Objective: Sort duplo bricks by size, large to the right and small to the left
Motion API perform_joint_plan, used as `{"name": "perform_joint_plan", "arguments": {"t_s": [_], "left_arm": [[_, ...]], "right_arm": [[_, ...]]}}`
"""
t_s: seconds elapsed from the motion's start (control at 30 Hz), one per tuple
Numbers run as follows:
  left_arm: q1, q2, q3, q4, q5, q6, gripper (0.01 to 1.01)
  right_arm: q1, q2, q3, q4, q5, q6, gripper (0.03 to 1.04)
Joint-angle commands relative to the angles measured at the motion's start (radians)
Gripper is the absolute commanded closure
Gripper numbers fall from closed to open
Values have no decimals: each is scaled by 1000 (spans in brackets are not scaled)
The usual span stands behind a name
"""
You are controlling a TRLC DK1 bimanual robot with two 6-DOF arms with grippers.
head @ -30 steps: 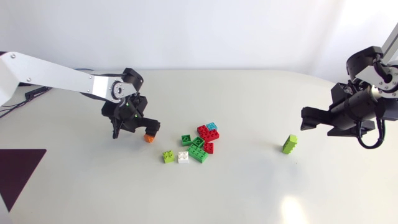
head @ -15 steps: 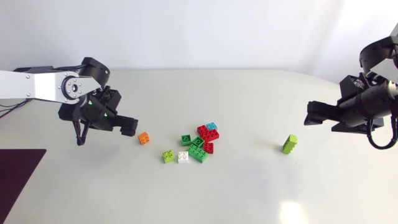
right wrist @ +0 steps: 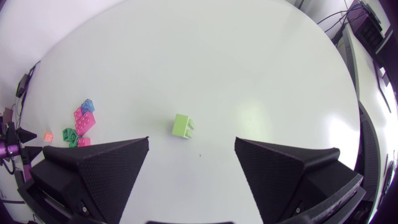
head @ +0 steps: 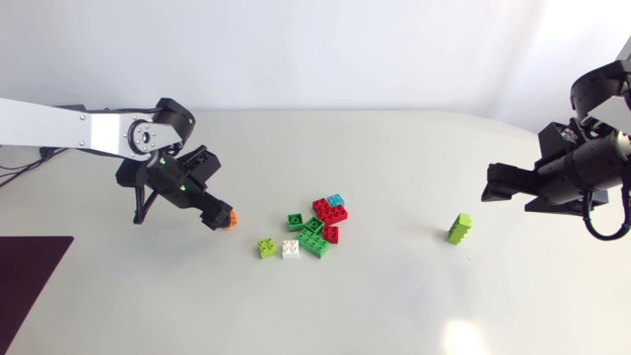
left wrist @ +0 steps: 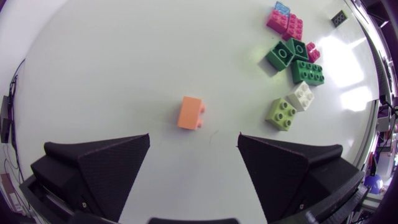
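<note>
Head view: left claw (head: 215,214) just beside orange brick (head: 232,219); brick pile (head: 315,229) at its 3 o'clock, apart. Lime brick (head: 458,228) alone on desk (head: 394,296), at 7 o'clock of right claw (head: 493,185).
Left wrist view: claw spread wide, orange brick ahead, untouched; brick pile beyond at 1 o'clock.
Right wrist view: claw spread wide, lime brick ahead, untouched.

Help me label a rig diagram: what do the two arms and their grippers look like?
The left arm has a silver-white link ending in black joint housings with a round silver disc. The right arm shows mostly black, with a black cable looping beneath. The left gripper and the right gripper are matte black, each with two broad, wedge-shaped, textured fingers.
</note>
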Motion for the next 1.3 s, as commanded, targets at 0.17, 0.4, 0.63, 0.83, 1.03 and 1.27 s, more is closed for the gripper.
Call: {"name": "perform_joint_plan", "arguments": {"t_s": [0.17, 0.4, 0.63, 0.83, 1.03, 1.27], "left_arm": [[40, 111, 103, -22, 19, 127, 43], [27, 167, 113, -36, 43, 145, 43], [10, 209, 152, -56, 42, 142, 167], [-16, 245, 179, -57, 37, 116, 415], [-1, 248, 176, -67, 36, 107, 649], [53, 113, 40, -39, 33, 156, 677]], "right_arm": [[0, 9, -16, -6, -5, -15, 70], [-4, 10, -17, -6, -6, -21, 70], [-6, 4, -28, -6, -14, -23, 70], [-9, 3, -32, -6, -14, -24, 69], [-21, 1, -35, -6, -12, -33, 70], [-23, -4, -45, -7, -19, -38, 70]]}}
